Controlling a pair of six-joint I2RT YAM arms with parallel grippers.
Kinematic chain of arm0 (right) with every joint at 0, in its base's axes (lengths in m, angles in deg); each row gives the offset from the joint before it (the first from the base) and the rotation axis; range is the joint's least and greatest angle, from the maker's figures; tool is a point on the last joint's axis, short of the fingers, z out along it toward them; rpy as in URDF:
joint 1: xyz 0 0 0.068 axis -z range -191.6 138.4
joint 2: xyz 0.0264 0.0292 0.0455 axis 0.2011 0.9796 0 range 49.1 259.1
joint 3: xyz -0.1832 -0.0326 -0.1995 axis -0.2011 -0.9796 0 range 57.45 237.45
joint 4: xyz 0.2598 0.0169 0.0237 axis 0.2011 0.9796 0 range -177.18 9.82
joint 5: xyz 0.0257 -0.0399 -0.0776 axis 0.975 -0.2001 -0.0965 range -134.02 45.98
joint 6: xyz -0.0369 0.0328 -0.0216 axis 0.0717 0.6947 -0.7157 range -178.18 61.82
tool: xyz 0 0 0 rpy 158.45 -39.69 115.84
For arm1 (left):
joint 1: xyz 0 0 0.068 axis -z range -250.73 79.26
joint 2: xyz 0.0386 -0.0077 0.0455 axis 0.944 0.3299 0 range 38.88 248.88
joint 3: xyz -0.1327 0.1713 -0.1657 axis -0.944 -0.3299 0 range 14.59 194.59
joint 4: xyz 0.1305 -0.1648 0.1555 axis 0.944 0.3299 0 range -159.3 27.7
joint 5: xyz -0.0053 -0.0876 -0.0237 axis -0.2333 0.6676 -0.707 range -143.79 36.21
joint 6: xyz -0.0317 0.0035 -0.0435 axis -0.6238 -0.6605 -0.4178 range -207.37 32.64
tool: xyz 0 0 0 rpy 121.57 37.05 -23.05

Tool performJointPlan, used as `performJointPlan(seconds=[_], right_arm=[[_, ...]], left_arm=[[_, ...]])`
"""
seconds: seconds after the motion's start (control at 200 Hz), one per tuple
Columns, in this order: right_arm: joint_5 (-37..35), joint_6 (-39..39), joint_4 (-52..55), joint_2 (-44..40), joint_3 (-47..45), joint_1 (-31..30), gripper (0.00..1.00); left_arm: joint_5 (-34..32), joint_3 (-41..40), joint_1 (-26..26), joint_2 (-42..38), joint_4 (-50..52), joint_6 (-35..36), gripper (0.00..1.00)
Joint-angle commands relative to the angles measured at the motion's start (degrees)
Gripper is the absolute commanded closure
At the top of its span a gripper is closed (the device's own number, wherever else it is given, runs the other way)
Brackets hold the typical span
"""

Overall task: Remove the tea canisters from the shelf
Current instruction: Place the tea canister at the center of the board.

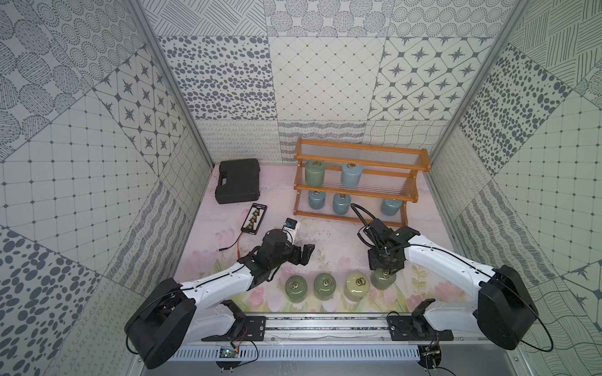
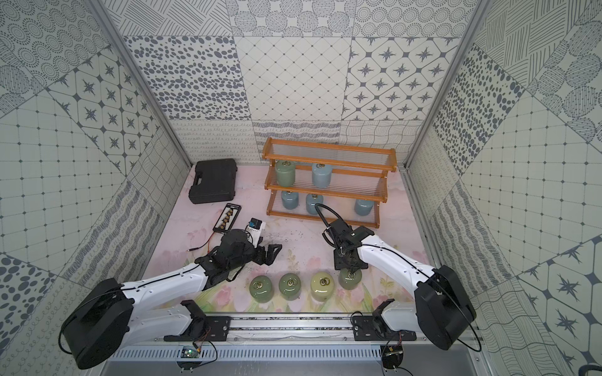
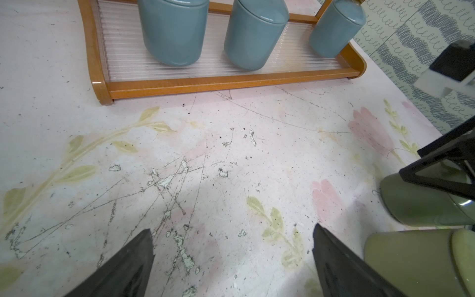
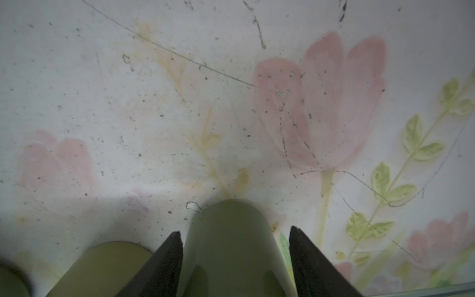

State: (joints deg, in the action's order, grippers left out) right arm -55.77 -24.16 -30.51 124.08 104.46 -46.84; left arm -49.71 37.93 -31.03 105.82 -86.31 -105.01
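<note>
A three-tier wooden shelf (image 1: 425,161) stands well beyond both claws, with a black case (image 1: 239,185) farther out from the left claw (image 3: 234,227), whose jaws are spread wide over the floral mat (image 3: 205,154). Five tea canisters sit on the shelf: a sage green jar (image 1: 314,173) and a pale blue jar (image 1: 351,175) on the middle tier, three pale blue jars (image 1: 317,200) (image 1: 342,204) (image 1: 390,207) on the bottom. The right claw (image 4: 235,230) straddles a sage green canister (image 4: 226,257) standing on the mat, fingers close to its wall; whether they pinch it cannot be told. Just beside it, toward the left claw, stand a cream canister (image 1: 358,286) and two more sage green canisters (image 1: 325,287) (image 1: 294,290)
</note>
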Motion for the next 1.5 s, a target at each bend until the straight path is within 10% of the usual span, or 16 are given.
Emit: performJointPlan(seconds=[0.0, 1.496], right_arm=[[-1.52, 1.83, 2.01, -1.03, 0.34, -0.14, 0.29], [0.72, 4.74, 3.79, -3.52, 0.64, -3.48, 0.43]], left_arm=[[0.66, -0.22, -0.07, -0.35, -1.8, 0.03, 0.0], [0.94, -0.56, -0.14, -0.12, -2.91, 0.11, 0.0]])
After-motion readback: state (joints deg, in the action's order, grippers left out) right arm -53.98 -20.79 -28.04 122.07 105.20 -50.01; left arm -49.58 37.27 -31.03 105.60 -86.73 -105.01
